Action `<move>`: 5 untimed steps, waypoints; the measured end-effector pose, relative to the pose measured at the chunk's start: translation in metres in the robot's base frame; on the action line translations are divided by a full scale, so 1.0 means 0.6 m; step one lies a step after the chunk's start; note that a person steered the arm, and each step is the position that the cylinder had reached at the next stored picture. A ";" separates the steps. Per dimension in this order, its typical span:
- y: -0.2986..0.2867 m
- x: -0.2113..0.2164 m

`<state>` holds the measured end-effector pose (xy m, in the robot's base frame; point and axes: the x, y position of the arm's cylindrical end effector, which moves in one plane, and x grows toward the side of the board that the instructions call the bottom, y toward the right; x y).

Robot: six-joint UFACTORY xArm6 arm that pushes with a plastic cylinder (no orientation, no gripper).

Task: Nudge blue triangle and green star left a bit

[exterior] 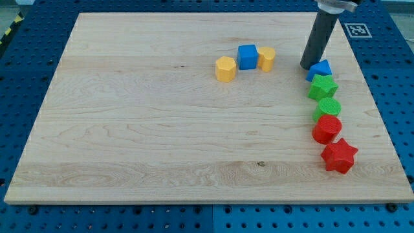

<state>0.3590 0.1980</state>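
Note:
The blue triangle [321,68] lies near the board's right edge, toward the view's top. The green star [322,87] sits just below it, touching it. My tip [308,66] stands on the board at the blue triangle's left side, touching or almost touching it, and up-left of the green star. The dark rod rises from there to the view's top edge.
Below the green star, a green round block [328,107], a red round block [326,129] and a red star [339,155] run down the right side. A yellow hexagon [225,68], a blue cube [247,56] and a second yellow block [266,58] sit at top centre. The wooden board [129,116] lies on a blue pegboard table.

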 end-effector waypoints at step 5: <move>0.117 0.047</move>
<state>0.3869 0.2679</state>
